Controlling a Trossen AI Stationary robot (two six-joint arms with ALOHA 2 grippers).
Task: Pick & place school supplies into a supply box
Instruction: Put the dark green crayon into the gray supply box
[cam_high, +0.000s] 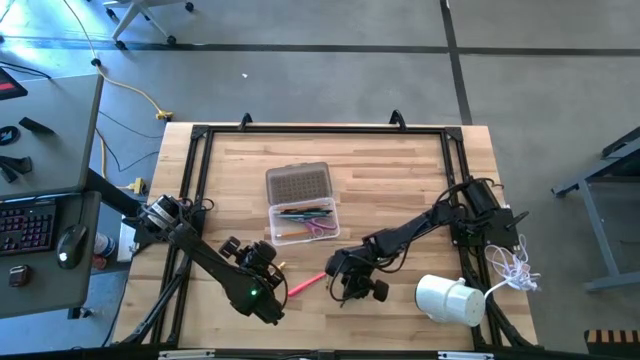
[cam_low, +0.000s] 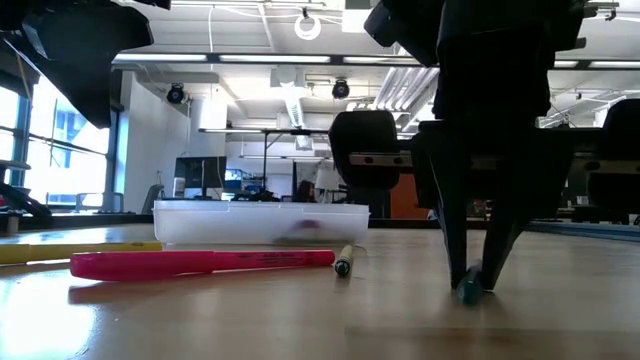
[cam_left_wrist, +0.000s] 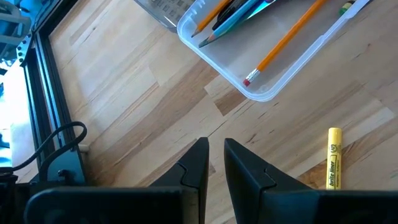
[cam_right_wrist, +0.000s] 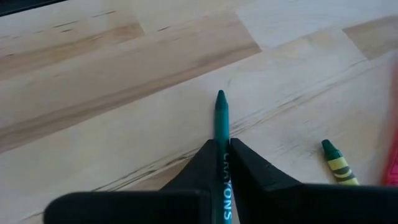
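Right tool (cam_right_wrist: 222, 152): I see its dark tapered fingers clenched on a teal-green crayon (cam_right_wrist: 221, 118) — a thin waxy stick with a printed wrapper, down at the wooden worktop (cam_right_wrist: 124, 74).
Left tool (cam_left_wrist: 216, 163): nothing between its two dark fingers, a narrow gap showing; it hangs near the box's rounded corner.
Supply box (cam_high: 302, 222): clear plastic tray, rounded corners, holding pencils and pens; its ribbed greyish lid (cam_high: 298, 183) lies touching the far end.
Loose supplies: pink-red marker (cam_low: 200, 263) — smooth barrel; yellow highlighter (cam_left_wrist: 334, 158); striped green-yellow crayon (cam_right_wrist: 338, 163) near the held one.
Worktop: pale planks, visible grain.
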